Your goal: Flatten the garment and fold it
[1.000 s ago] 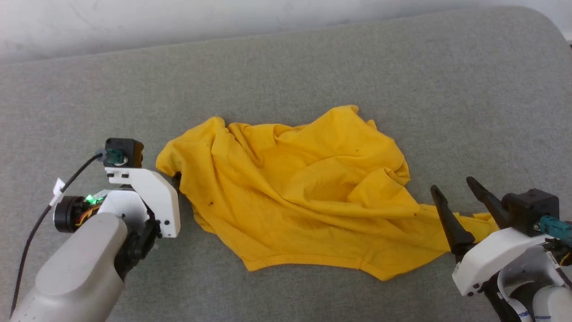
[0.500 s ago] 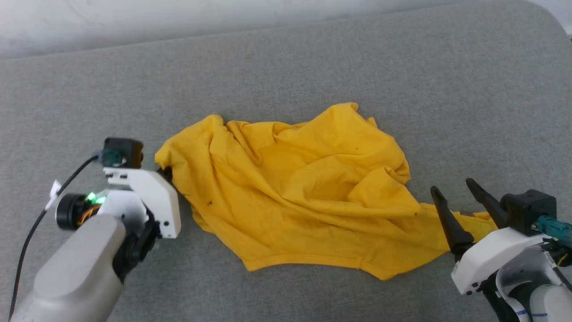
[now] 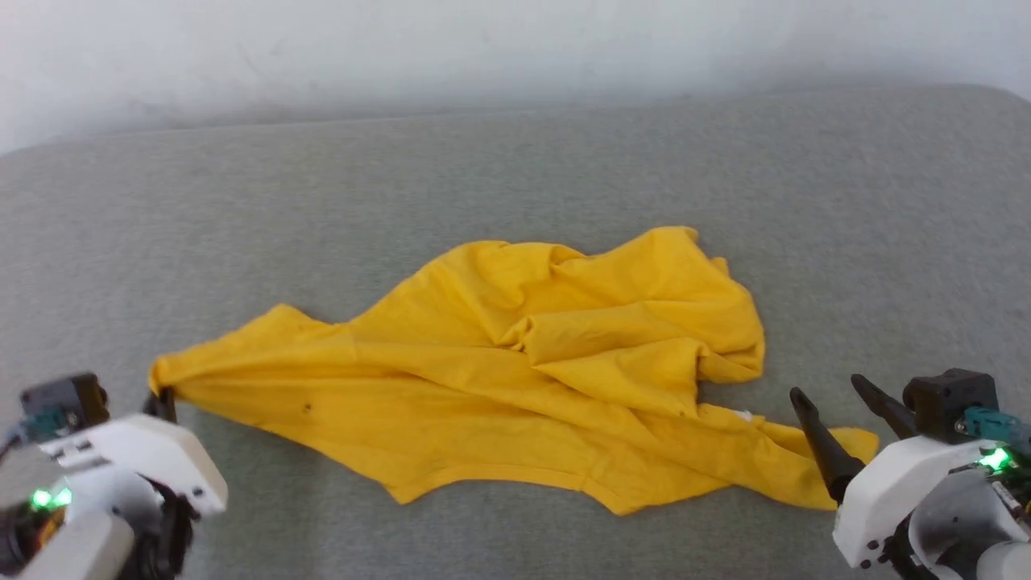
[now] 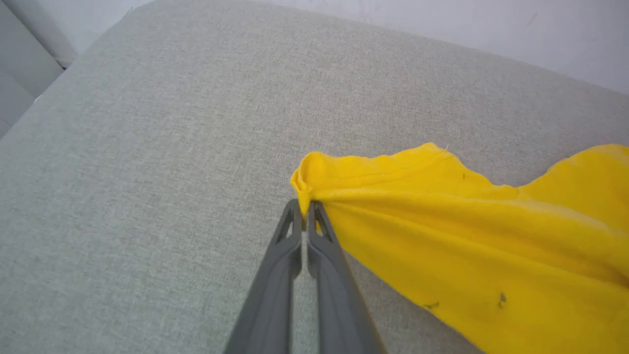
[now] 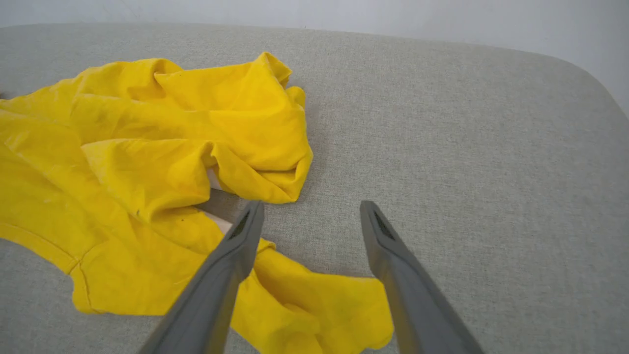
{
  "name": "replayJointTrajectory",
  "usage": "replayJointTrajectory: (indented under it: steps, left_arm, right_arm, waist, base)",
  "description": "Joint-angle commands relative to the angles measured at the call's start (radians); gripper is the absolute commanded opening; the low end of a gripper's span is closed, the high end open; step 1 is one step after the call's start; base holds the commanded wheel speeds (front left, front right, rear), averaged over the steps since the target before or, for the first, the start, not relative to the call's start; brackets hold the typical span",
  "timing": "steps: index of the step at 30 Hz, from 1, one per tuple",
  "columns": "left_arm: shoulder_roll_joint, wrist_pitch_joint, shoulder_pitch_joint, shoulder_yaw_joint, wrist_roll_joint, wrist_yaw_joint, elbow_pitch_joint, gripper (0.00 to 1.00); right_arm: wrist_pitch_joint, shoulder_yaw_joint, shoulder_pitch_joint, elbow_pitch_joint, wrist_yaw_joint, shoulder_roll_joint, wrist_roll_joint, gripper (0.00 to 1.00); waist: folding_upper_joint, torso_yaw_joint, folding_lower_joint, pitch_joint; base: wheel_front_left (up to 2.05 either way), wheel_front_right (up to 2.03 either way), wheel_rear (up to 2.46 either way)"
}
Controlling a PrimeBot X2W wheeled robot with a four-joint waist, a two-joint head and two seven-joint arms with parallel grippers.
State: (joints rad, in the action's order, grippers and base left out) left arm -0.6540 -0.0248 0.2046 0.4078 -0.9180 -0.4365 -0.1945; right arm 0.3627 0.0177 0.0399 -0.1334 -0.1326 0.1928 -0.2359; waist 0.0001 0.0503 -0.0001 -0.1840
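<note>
Flattening stage. On the far left, the left tool [image 4: 304, 207] is seen pressed together on a bunched corner of the mustard-yellow T-shirt [image 3: 515, 379], and the cloth is pulled into a taut, low ridge from that pinch. Across the middle, the shirt is laid over the grey padded surface [image 3: 515, 161], but deep folds are heaped toward its right half and the near hem is curved rather than straight. No print is shown; a plain side is turned up. Over on the right, the right tool [image 3: 828, 388] is held spread wide and empty, poised over the shirt's trailing right end. A matching grip on that end is judged to be called for next, so the cloth can be stretched between both tools and laid flat. Folding is not yet begun.
</note>
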Motion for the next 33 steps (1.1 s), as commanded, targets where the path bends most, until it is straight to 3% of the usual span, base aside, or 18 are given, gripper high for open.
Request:
replayJointTrajectory:
  steps: [1, 3, 8, 10, 13, 18, 27, 28, 29, 33]
  left_arm:
    - [-0.002, 0.000, -0.036, 0.009, -0.004, -0.004, 0.028, 0.36]
    - [0.003, 0.005, -0.043, 0.035, 0.012, 0.010, 0.053, 1.00]
    - [0.052, 0.123, -0.012, 0.075, 0.075, 0.065, 0.080, 1.00]
    - [0.070, 0.186, 0.004, 0.102, 0.120, 0.092, 0.081, 1.00]
    - [0.103, 0.252, 0.026, 0.137, 0.191, 0.113, 0.081, 1.00]
    - [0.179, 0.283, 0.027, 0.150, 0.260, 0.127, 0.113, 1.00]
    - [0.244, 0.286, -0.008, 0.137, 0.318, 0.153, 0.112, 1.00]
    - [0.250, 0.286, -0.012, 0.131, 0.322, 0.157, 0.110, 1.00]
    - [0.254, 0.286, -0.016, 0.126, 0.326, 0.161, 0.107, 1.00]
    - [0.269, 0.286, -0.020, 0.104, 0.339, 0.182, 0.090, 1.00]
  right_arm:
    - [0.020, 0.003, -0.009, -0.010, 0.002, 0.019, -0.004, 1.00]
    - [0.044, 0.015, -0.031, -0.011, 0.002, 0.036, -0.011, 1.00]
    - [0.140, 0.041, -0.142, 0.021, 0.002, 0.092, -0.027, 1.00]
    - [0.189, 0.078, -0.184, 0.060, 0.002, 0.145, 0.010, 1.00]
    - [0.234, 0.106, -0.234, 0.146, 0.002, 0.163, 0.004, 1.00]
    - [0.270, 0.130, -0.291, 0.304, 0.002, 0.187, -0.009, 1.00]
    - [0.242, 0.169, -0.336, 0.498, 0.002, 0.193, -0.008, 1.00]
    - [0.237, 0.178, -0.337, 0.518, 0.002, 0.194, -0.009, 0.27]
    - [0.231, 0.185, -0.339, 0.535, 0.002, 0.197, -0.008, 0.00]
    - [0.151, 0.173, -0.362, 0.566, 0.002, 0.218, 0.013, 0.00]
  waist:
    - [-0.0001, -0.057, 0.0001, 0.028]
    - [-0.0001, -0.077, 0.0001, 0.025]
    - [-0.0001, -0.132, 0.0001, 0.025]
    - [-0.0001, -0.157, 0.0001, 0.026]
    - [-0.0001, -0.202, 0.0001, 0.029]
    - [-0.0001, -0.280, 0.0001, 0.021]
    - [-0.0001, -0.359, 0.0001, -0.005]
    - [-0.0001, -0.363, 0.0001, -0.005]
    - [-0.0001, -0.366, 0.0001, -0.006]
    - [-0.0001, -0.372, 0.0001, 0.009]
  base:
    - [0.00, 0.00, 0.00]
    - [0.00, 0.00, 0.00]
    - [0.00, 0.00, 0.00]
    - [0.00, 0.00, 0.00]
    - [0.00, 0.00, 0.00]
    - [0.00, 0.00, 0.00]
    - [0.00, 0.00, 0.00]
    - [0.00, 0.00, 0.00]
    - [0.00, 0.00, 0.00]
    - [0.00, 0.00, 0.00]
